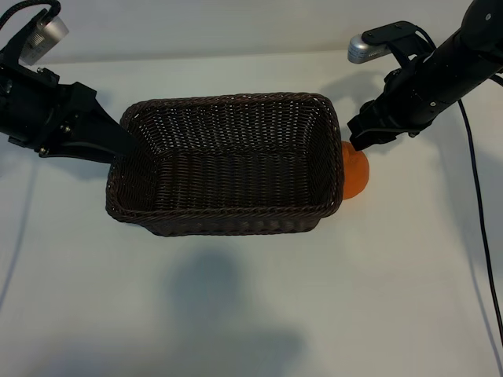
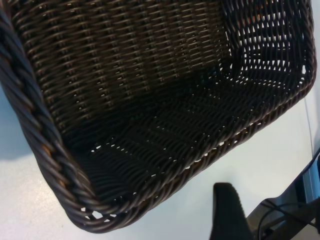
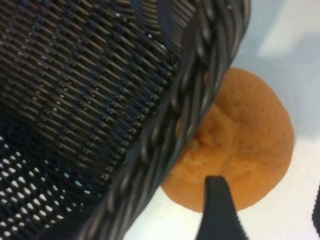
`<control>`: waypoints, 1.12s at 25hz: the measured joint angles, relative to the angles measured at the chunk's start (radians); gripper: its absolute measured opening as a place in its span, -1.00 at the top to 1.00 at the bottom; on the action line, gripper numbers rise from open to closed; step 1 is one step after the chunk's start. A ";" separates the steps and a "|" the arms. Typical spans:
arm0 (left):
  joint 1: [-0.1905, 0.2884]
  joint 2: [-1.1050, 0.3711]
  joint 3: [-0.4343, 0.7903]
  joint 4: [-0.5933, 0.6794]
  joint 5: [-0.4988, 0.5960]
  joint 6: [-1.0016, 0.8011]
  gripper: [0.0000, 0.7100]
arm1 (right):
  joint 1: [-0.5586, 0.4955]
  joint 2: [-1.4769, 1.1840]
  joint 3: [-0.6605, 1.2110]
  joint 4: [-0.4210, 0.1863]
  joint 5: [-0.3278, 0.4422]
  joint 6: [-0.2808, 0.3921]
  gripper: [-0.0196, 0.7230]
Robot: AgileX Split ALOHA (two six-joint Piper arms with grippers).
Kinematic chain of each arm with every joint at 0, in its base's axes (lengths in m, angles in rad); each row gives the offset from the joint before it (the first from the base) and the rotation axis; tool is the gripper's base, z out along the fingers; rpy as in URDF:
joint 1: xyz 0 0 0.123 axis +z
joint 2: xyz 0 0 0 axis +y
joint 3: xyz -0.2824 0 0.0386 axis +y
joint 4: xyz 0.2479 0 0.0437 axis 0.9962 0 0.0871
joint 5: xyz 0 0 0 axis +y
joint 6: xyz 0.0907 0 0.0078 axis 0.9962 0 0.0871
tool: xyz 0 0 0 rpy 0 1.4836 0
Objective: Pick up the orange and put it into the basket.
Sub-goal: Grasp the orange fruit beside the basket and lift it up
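Two grippers flank the basket (image 1: 228, 165). The right gripper (image 1: 357, 145), open and empty, hovers over the orange (image 1: 355, 174) beside the rim. The left gripper (image 1: 126, 145), jaws parted, is at the opposite rim; whether it grips is unclear.

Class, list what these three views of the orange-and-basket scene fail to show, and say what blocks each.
- Orange: exterior view, left part hidden behind the basket wall.
- Right gripper: exterior view, fingertips dark and merged against the orange; right wrist view, cut off by the edge.
- Left gripper: fingertips lost against the basket rim.
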 joint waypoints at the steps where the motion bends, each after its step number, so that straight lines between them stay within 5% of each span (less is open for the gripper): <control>1: 0.000 0.000 0.000 0.000 0.000 0.000 -0.28 | 0.000 0.001 0.000 0.000 -0.002 0.004 -0.25; 13: 0.000 0.000 0.000 0.000 0.000 -0.002 -0.28 | 0.000 0.011 0.000 0.011 0.009 0.022 -0.25; 23: 0.000 0.000 0.000 0.000 0.000 -0.001 -0.28 | 0.000 0.078 0.000 0.147 0.050 -0.022 -0.25; 28: 0.000 0.000 0.000 0.000 0.000 -0.001 -0.28 | 0.000 0.079 0.000 0.158 0.055 -0.034 -0.25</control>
